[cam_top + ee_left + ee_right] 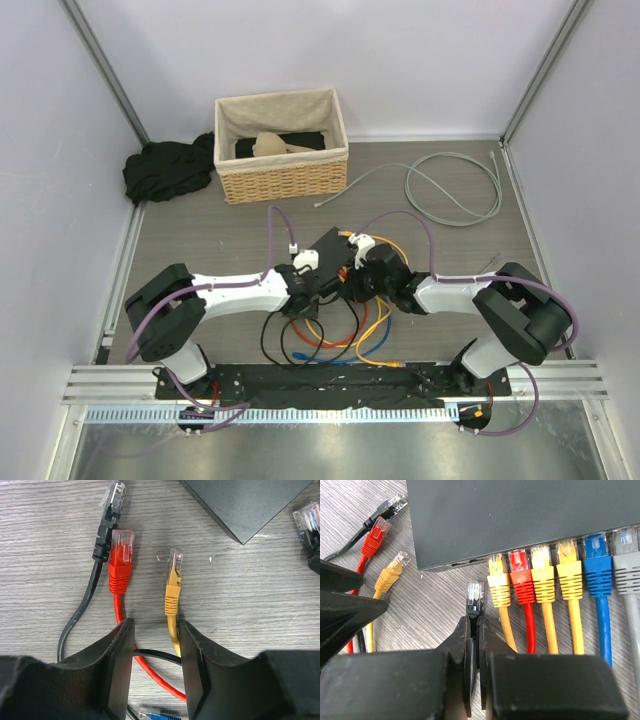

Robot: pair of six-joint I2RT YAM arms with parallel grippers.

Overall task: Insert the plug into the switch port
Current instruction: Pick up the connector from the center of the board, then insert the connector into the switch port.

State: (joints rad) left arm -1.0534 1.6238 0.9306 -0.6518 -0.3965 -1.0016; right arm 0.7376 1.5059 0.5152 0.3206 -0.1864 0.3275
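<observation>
The switch (520, 515) is a flat dark-grey box, also seen in the top view (328, 248) and as a corner in the left wrist view (245, 505). Several coloured plugs (545, 570) sit in its socket row. My right gripper (475, 619) is shut on a black plug (475, 597) with a clear tip. The tip points at the socket edge, a short gap from it, just left of the leftmost yellow plug (498, 577). My left gripper (156, 625) is open over the loose cables, with a yellow cable (172, 630) along its right finger's inner face.
Loose black (112, 495), red (121, 547) and yellow (173, 572) plugs lie on the wood table left of the switch. A wicker basket (282, 150), a black cloth (165, 170) and a coiled grey cable (450, 190) lie at the back.
</observation>
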